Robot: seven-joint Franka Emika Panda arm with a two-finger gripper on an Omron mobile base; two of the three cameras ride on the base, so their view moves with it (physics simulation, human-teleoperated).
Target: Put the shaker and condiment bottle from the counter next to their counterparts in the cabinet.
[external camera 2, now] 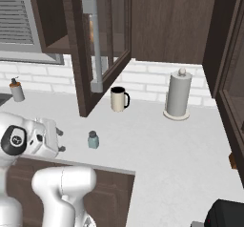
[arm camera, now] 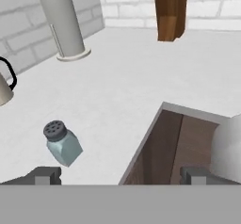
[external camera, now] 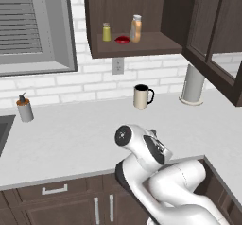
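Shaker [arm camera: 62, 144]: small, rigid, probably light, smooth-sided; standing on the surface [arm camera: 141, 77]. Best gripped across the body below its cap. Gripper [arm camera: 120, 176] jaws wide, empty.

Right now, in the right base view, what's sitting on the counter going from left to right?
Grey pump dispenser → gripper, open and empty → shaker → mug → paper towel holder, all on or just over the counter.
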